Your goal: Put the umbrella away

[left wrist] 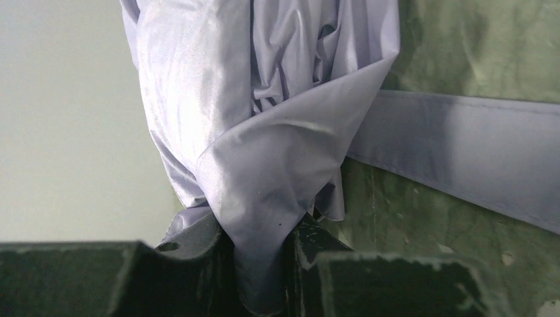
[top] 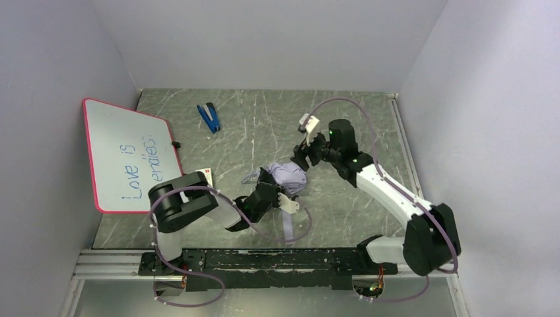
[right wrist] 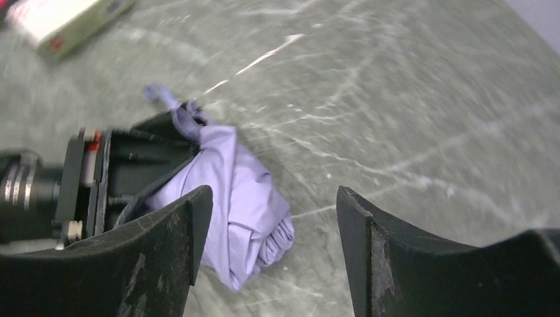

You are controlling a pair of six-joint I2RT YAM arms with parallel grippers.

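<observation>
I have the umbrella [top: 288, 177] bunched mid-surface [top: 264, 125], left fingers [left wrist: 191, 264] clenched on its fabric and right fingers [right wrist: 165, 251] released above it, so I'm bundling, and next I'd grip the bundle with my right fingers.

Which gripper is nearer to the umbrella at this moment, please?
Left. The left gripper is shut on a fold of the umbrella. The right gripper hangs open just above the bundle's far side, apparently not touching it.
</observation>
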